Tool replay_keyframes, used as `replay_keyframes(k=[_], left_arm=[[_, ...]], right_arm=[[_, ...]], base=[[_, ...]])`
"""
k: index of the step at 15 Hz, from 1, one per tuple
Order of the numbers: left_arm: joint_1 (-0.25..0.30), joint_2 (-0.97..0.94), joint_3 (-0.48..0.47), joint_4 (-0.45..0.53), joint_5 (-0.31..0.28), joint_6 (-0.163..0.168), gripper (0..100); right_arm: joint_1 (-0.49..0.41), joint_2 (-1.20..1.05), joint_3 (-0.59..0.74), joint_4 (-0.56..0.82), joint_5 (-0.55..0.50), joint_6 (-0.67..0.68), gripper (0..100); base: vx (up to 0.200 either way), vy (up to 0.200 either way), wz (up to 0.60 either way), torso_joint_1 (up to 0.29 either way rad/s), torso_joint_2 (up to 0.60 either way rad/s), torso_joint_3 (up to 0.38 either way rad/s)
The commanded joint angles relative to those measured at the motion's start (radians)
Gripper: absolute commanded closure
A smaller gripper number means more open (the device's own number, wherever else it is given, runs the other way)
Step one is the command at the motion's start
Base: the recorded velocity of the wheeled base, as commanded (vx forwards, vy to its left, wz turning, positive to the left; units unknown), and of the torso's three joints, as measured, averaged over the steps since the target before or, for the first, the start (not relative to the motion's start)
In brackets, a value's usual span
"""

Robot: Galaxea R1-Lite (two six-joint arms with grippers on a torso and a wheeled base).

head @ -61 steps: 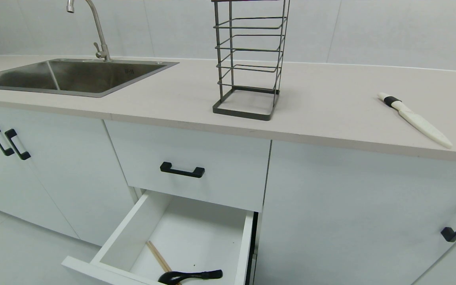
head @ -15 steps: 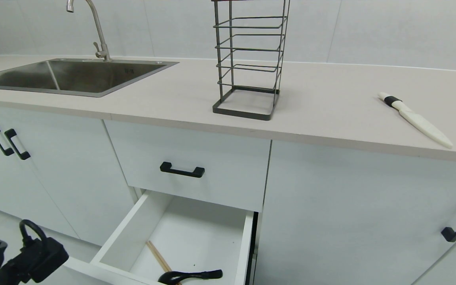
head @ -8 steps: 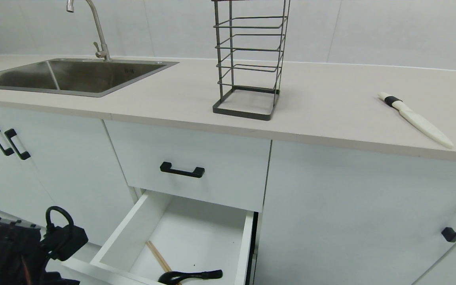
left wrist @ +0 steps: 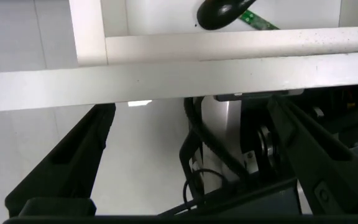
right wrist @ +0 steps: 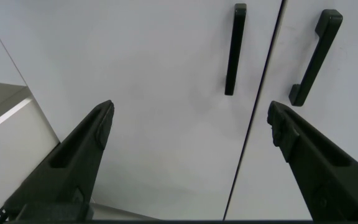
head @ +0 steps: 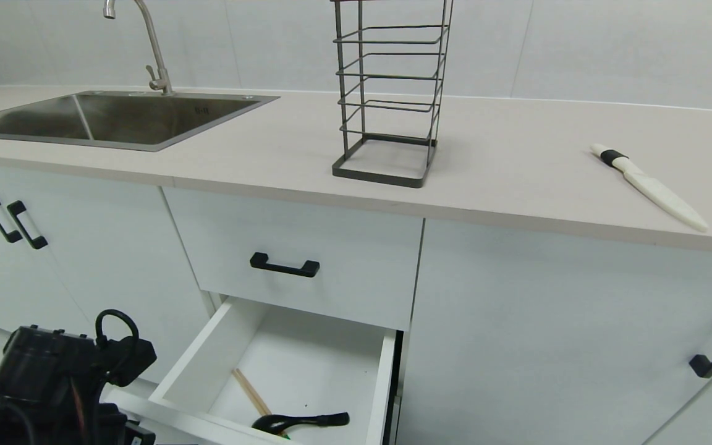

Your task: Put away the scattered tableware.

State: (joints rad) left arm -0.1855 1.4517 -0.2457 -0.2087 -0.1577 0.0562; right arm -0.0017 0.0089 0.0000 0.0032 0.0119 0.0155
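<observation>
The left claw (left wrist: 191,109) was spread wide by the open white drawer (left wrist: 166,81) — the right claw (right wrist: 190,109) was spread wide too.

A steel sink (head: 146,117) (set into the surface) with a curved faucet (head: 149,43) occupies the countertop's (head: 517,161) left end. A black wire rack (head: 377,178) stands upright near the middle. Below, 2 black handles (head: 13,222) sit side by side on white cabinet doors (head: 96,259).
</observation>
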Motion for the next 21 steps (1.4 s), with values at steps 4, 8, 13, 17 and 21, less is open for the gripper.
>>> replay_keyframes(k=[4, 8, 13, 17, 21], left_arm=[[-0.009, 0.141, -0.003, -0.182, 0.003, 0.008, 0], [-0.009, 0.164, -0.004, -0.228, 0.001, 0.008, 0], [-0.015, 0.231, -0.004, -0.383, -0.002, 0.002, 0], [-0.017, 0.286, -0.013, -0.477, -0.005, 0.002, 0], [-0.017, 0.372, -0.056, -0.581, -0.005, -0.007, 0]], right_arm=[[0.0, 0.002, 0.0, 0.0, 0.0, 0.0, 0], [0.0, 0.002, 0.0, 0.0, 0.0, 0.0, 0], [0.0, 0.002, 0.0, 0.0, 0.0, 0.0, 0], [0.0, 0.002, 0.0, 0.0, 0.0, 0.0, 0], [0.0, 0.002, 0.0, 0.0, 0.0, 0.0, 0]], base=[[0.0, 0.0, 0.0, 0.0, 0.0, 0.0], [0.0, 0.0, 0.0, 0.0, 0.0, 0.0], [0.0, 0.0, 0.0, 0.0, 0.0, 0.0], [0.0, 0.0, 0.0, 0.0, 0.0, 0.0], [0.0, 0.0, 0.0, 0.0, 0.0, 0.0]])
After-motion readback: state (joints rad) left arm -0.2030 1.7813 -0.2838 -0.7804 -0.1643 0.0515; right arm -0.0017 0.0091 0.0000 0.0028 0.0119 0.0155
